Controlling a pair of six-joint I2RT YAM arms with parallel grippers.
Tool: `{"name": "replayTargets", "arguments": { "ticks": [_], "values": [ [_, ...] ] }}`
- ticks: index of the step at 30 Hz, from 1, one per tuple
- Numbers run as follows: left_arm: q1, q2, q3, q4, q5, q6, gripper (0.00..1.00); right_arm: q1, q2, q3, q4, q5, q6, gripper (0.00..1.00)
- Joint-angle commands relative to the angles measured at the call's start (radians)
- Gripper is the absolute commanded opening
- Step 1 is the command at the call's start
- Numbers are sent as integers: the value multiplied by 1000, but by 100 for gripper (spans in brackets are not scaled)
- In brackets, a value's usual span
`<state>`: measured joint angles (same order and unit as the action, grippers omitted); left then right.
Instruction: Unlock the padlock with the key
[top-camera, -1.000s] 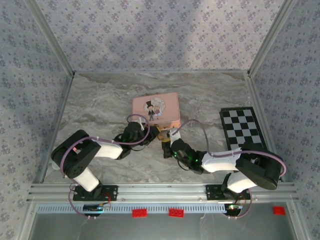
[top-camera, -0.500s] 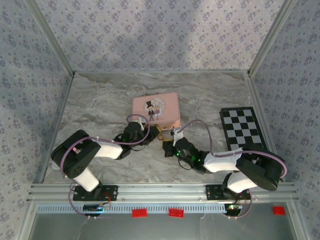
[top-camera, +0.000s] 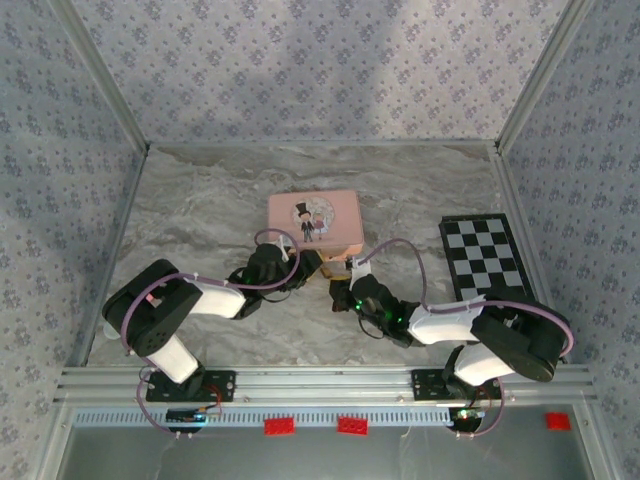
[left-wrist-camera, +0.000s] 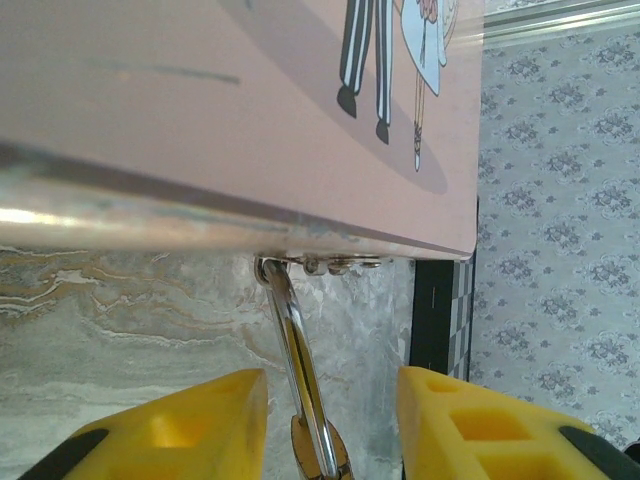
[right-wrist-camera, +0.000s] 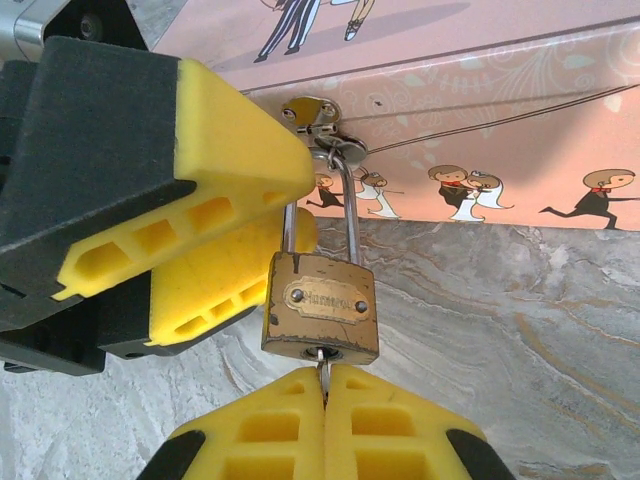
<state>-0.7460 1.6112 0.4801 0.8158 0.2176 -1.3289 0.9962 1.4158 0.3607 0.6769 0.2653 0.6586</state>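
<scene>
While the padlock (right-wrist-camera: 321, 306) hangs by its shackle (left-wrist-camera: 296, 345) from the hasp (right-wrist-camera: 312, 112) on the pink box (top-camera: 315, 215), the right pincer (right-wrist-camera: 325, 400) is clenched on the key (right-wrist-camera: 322, 368), whose blade sits in the keyhole under the brass body. The left pincer (left-wrist-camera: 333, 425) stands released, its yellow fingers (left-wrist-camera: 190, 425) apart on either side of the shackle. The box rests mid-tabletop (top-camera: 200, 210), with a checkered board (top-camera: 485, 255) on the right arm's side.
</scene>
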Motion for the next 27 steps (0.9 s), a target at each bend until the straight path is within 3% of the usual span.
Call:
{"name": "replayTargets", "arguments": {
  "ticks": [1,12,27],
  "values": [
    [0,10,-21,-38,12,-26,41,-8,2,-11,10,54,12,0],
    [0,75,22,-26,38,-28,47,-9,34,-21,68,-1,41,0],
    [-16,120,47,-12,63,-42,41,-90,107,-63,263,-148,167,0]
  ]
}}
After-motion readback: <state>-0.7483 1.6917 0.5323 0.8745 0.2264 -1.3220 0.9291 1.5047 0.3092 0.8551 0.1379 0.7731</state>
